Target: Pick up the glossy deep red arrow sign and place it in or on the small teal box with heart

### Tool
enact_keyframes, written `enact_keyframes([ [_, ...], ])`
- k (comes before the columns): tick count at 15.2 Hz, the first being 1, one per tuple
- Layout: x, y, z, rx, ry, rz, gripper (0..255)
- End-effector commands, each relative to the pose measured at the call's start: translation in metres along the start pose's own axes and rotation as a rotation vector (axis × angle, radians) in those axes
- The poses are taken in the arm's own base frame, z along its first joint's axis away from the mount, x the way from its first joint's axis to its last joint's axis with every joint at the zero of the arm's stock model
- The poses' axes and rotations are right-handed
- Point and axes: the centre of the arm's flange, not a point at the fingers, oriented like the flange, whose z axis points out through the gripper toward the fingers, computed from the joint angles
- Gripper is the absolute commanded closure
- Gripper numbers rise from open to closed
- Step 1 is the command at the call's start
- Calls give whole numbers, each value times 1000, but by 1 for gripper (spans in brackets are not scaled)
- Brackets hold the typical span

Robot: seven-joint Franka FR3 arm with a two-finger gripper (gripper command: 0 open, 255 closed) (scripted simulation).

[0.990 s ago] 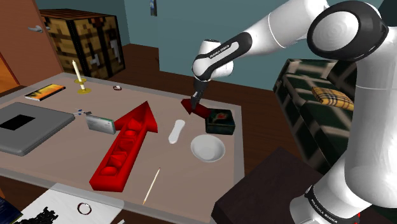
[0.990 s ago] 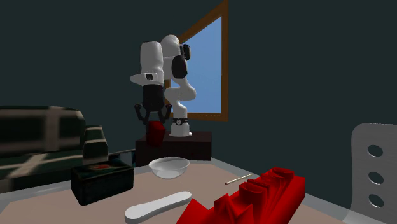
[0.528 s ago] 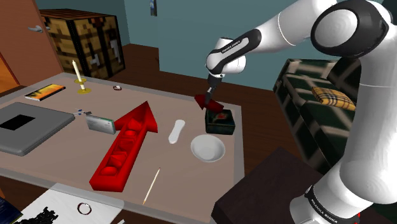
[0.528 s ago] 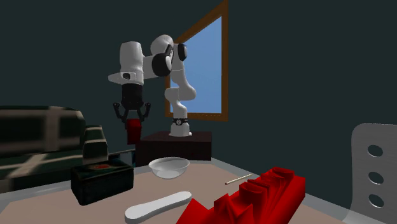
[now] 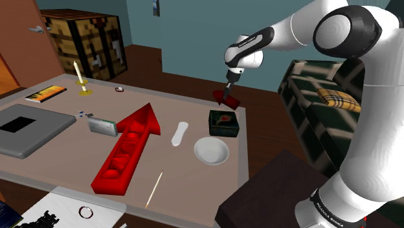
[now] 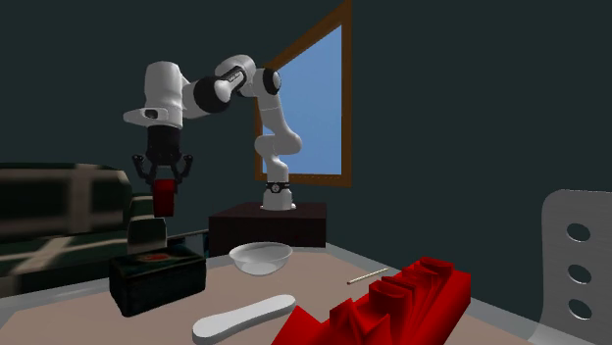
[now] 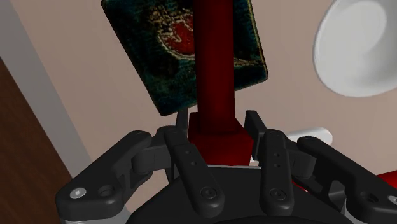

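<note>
My gripper [image 5: 227, 96] is shut on a small deep red arrow sign [image 5: 226, 99], which hangs in the air. It is held above the dark teal box with a heart [image 5: 223, 123] on the table. In the second exterior view the gripper [image 6: 165, 184] holds the sign [image 6: 164, 198] well above the box [image 6: 157, 277]. In the wrist view the fingers [image 7: 181, 130] clasp the sign [image 7: 214, 63], and the box lid [image 7: 159, 57] lies behind it. A much larger bright red arrow [image 5: 129, 146] lies on the table.
A white bowl [image 5: 211, 150] sits just in front of the box, with a white oblong piece [image 5: 179, 133] beside it and a thin stick [image 5: 154, 189] nearer the table's front. A grey slab [image 5: 26, 129], a candle [image 5: 80, 78] and a book [image 5: 45, 93] stand at the shoulder view's left.
The arm has carried the sign up and to the shoulder view's right, from beside the box to above it. In the second exterior view it swung left.
</note>
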Motion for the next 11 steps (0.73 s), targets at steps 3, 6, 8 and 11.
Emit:
enact_keyframes([
  [3,-13,13,14,0,0,-1,255],
  [6,-15,14,30,0,0,-1,255],
  [8,-16,14,40,0,0,-1,255],
  [11,-18,14,56,0,0,-1,255],
])
